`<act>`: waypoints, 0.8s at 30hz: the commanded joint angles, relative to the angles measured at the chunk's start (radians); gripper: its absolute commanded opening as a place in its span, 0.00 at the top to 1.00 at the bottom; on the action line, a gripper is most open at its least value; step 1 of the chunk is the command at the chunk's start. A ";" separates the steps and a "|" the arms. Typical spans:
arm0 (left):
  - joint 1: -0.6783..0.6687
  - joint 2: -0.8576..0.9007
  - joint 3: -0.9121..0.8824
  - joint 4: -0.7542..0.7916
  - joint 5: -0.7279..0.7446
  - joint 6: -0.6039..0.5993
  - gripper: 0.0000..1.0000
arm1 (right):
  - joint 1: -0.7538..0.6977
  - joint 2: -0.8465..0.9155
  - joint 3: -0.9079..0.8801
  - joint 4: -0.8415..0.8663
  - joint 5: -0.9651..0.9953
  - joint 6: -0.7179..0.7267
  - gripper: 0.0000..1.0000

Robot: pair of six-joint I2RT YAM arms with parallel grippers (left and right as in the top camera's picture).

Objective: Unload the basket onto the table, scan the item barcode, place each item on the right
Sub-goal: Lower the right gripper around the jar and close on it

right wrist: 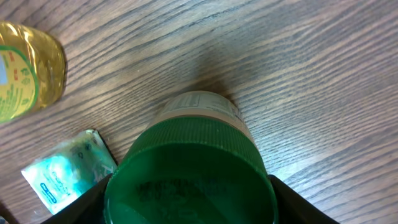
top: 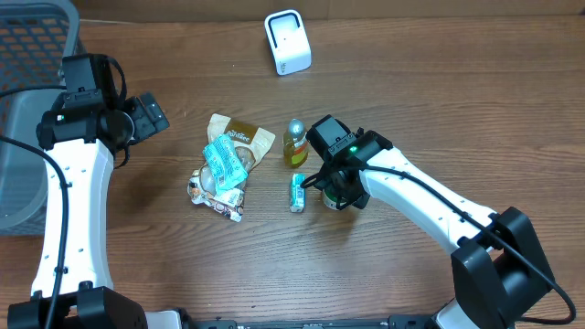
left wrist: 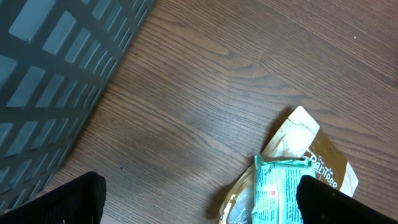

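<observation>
A jar with a green lid [right wrist: 189,174] stands upright on the wooden table, just right of a small teal sachet [top: 296,192]. My right gripper [top: 336,194] comes down over the jar [top: 334,199], and in the right wrist view its black fingers [right wrist: 87,202] press against both sides of the lid, shut on it. The white barcode scanner [top: 287,42] stands at the back of the table. Far to the left, my left gripper [top: 151,114] hangs open above bare wood, with its fingers [left wrist: 74,199] wide apart and nothing between them.
A yellow bottle [top: 295,143] lies just behind the jar. A brown pouch [top: 239,139], a teal packet [top: 224,164] and a crumpled wrapper [top: 215,196] are piled at the centre left. A grey basket [top: 27,55] fills the far left corner.
</observation>
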 commanded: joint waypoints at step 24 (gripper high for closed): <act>0.001 -0.006 0.008 0.002 0.002 0.014 0.00 | -0.001 0.003 -0.011 0.000 0.021 -0.181 0.21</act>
